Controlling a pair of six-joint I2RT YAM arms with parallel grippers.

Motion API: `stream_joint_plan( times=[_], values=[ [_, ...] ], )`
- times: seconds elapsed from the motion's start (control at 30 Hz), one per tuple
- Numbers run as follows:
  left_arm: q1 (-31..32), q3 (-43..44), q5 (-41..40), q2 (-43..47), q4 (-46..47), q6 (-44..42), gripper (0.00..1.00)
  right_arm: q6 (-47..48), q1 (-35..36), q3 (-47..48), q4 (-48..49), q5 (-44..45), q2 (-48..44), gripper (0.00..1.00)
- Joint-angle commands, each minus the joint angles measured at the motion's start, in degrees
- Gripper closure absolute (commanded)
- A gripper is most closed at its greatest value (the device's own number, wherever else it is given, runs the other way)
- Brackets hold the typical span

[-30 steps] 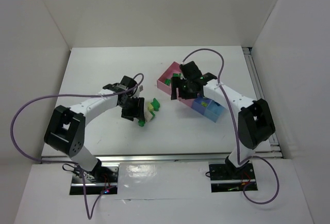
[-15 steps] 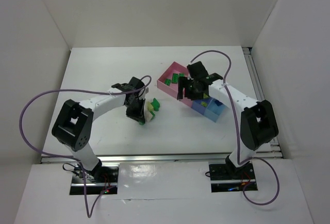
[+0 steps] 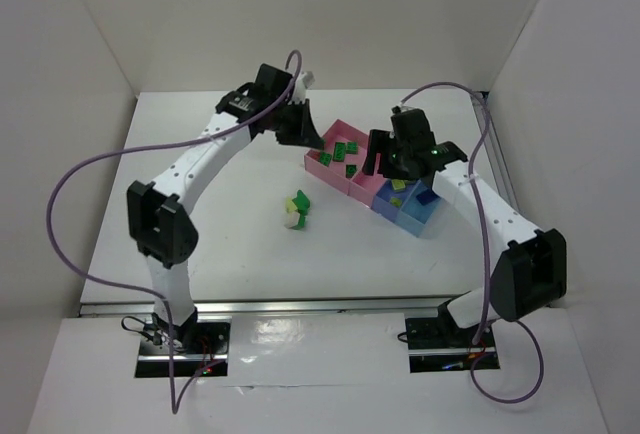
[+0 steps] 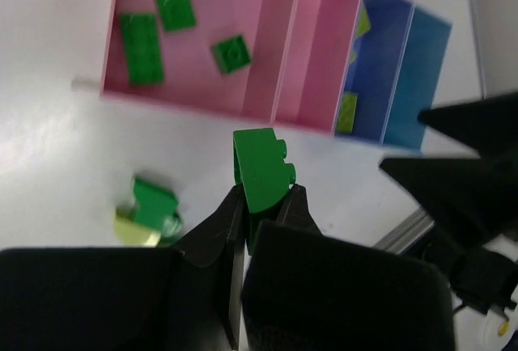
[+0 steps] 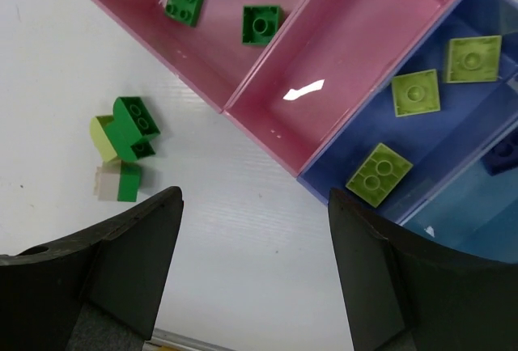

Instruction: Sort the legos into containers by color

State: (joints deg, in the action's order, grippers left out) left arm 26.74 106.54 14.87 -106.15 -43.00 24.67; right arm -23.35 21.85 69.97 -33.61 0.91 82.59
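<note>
L gripper (image 4: pixel 259 205) is clamped on a green brick (image 4: pixel 263 169). It's pinched only at its lower edge, tilted, sticking up past the tips. It hangs over the table (image 4: pixel 48 149), just beside the pink box (image 4: pixel 182 102) that has the other greens. R gripper (image 5: pixel 255 230) has jaws apart w/ nothing in it, hovering by the box row.

Risks as I see them:
- Grip is shallow on slick hard plastic, so the brick may pivot or pop out before I'm over the box.
- If let go from high up, it prob bounces off the rigid floor into the empty pink box (image 5: pixel 340 68) next door, or onto the table. Walls look low & thin.
- R arm sits near the same boxes, so L coming in could clip it.

Materials:
- Bricks are glossy, studded, blocky.
- Flat yellow-green plates (image 5: pixel 376 175) lie in the blue box (image 5: pixel 453 141).
- Boxes are smooth, square, open-top, shiny.
- Pile (image 5: pixel 121 145) of green, pale yellow & cream bits sits on the table, pieces touching.
</note>
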Motion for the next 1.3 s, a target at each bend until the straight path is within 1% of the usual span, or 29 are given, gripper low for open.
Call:
stream_joint_plan(
  times=[0.0,0.03,0.07,0.13,0.17,0.2,0.23,0.27,0.37,0.4,0.47,0.5,0.53,0.57,0.6,0.63,0.67,0.7,0.73,0.77,0.8,0.9,0.93,0.97,1.07,1.13,1.2,1.23,1.27],
  values=[
    [-0.90,8.83,4.54,-10.55,1.08,3.45,1.00,-1.08,-0.58,-0.72,-0.67,2.87,-3.13,0.20],
    [-0.90,14.25,5.94,-12.83,1.08,4.24,1.00,-1.08,-0.58,-0.72,-0.67,2.87,-4.26,0.20],
    [-0.90,16.66,7.00,-17.47,1.60,5.03,1.00,-1.08,-1.10,-0.72,-0.67,3.39,-4.80,0.20],
    [-0.90,21.23,11.13,-21.71,2.31,7.14,0.99,-1.08,-1.10,-1.24,-0.67,3.40,-5.67,0.20],
    [-0.90,22.90,11.92,-23.47,3.62,8.02,0.96,-1.08,-1.10,-1.24,-0.67,4.10,-5.68,0.20],
    [-0.90,25.53,12.54,-26.27,3.63,8.81,0.89,-1.08,-1.63,-1.24,-1.19,4.10,-5.68,0.20],
    [-0.90,26.60,12.55,-27.17,3.63,9.34,0.62,-1.08,-1.63,-1.24,-1.20,4.10,-5.68,0.20],
    [-0.90,27.13,12.55,-27.70,4.24,9.96,0.48,-0.47,-1.63,-1.24,-2.07,4.62,-5.68,0.20],
    [-0.90,26.10,11.77,-25.96,4.24,9.35,0.17,-0.46,-1.63,-1.24,-2.08,4.63,-5.68,0.20],
    [-0.90,24.52,11.24,-24.73,4.24,8.74,0.16,-0.46,-1.63,-1.24,-2.08,4.11,-5.16,0.20],
    [-0.90,22.32,10.62,-19.99,4.24,7.24,0.16,0.76,-1.63,-1.24,-0.67,1.56,-5.15,0.20],
    [-0.90,19.26,9.92,-17.97,3.72,6.54,0.18,0.77,-1.63,-1.24,0.37,0.34,-3.85,0.20],
    [-0.90,17.32,7.39,-15.87,3.19,5.84,0.18,1.64,-0.76,-0.64,0.38,-1.42,-3.23,0.20],
    [-1.42,15.03,5.97,-13.58,2.67,4.27,0.21,2.43,0.12,-0.11,0.90,-1.43,-2.53,0.20],
    [-1.43,9.88,4.48,-8.95,1.53,3.29,0.27,3.13,1.34,0.51,0.91,-2.22,-1.04,0.20],
    [-1.43,6.95,0.11,-6.46,0.91,2.59,0.29,4.27,2.75,1.04,0.91,-2.75,-0.15,0.20],
    [-2.04,3.53,-2.19,-4.00,0.90,1.45,0.31,4.28,5.55,1.82,1.61,-3.54,0.72,0.20],
    [-2.04,0.10,-4.13,-1.54,0.90,1.44,0.32,5.15,6.88,2.35,2.31,-4.50,2.65,0.20],
    [-2.57,-6.80,-6.85,3.01,0.38,1.44,0.34,5.16,8.11,3.06,2.32,-5.55,3.80,0.20],
    [-3.09,-10.09,-7.83,4.97,0.38,0.92,0.34,5.16,10.13,3.67,3.01,-6.70,5.03,0.20],
    [-4.40,-16.48,-8.89,8.29,-0.15,1.87,0.35,5.16,11.19,4.37,3.02,-6.71,7.48,0.20],
    [-7.66,-25.39,-8.29,12.62,0.81,5.38,0.35,5.69,14.71,7.27,3.02,-7.59,11.44,0.19],
    [-8.37,-30.29,-7.41,13.94,1.51,6.26,0.33,5.69,15.41,8.59,3.02,-7.59,13.98,0.19],
    [-9.59,-32.34,-7.40,16.30,3.17,7.84,0.30,5.69,16.55,9.47,3.02,-6.19,15.40,0.18],
    [-10.74,-37.71,-3.73,17.82,5.29,9.08,0.29,6.30,17.87,13.15,1.88,-6.18,21.02,0.18],
    [-10.75,-38.25,-3.71,18.35,5.30,9.61,0.27,7.01,18.58,15.01,0.04,-7.40,24.27,0.17],
    [-11.27,-38.78,-3.71,18.35,5.30,9.61,0.26,7.01,19.37,16.33,0.03,-9.34,24.99,0.15],
    [-12.06,-38.78,-3.71,18.35,5.30,9.61,0.26,7.01,20.07,16.33,0.55,-10.04,25.69,0.11],
    [-12.06,-38.78,-3.71,18.35,5.82,9.61,0.26,7.01,20.08,15.29,1.43,-10.92,25.69,0.11]
  ],
)
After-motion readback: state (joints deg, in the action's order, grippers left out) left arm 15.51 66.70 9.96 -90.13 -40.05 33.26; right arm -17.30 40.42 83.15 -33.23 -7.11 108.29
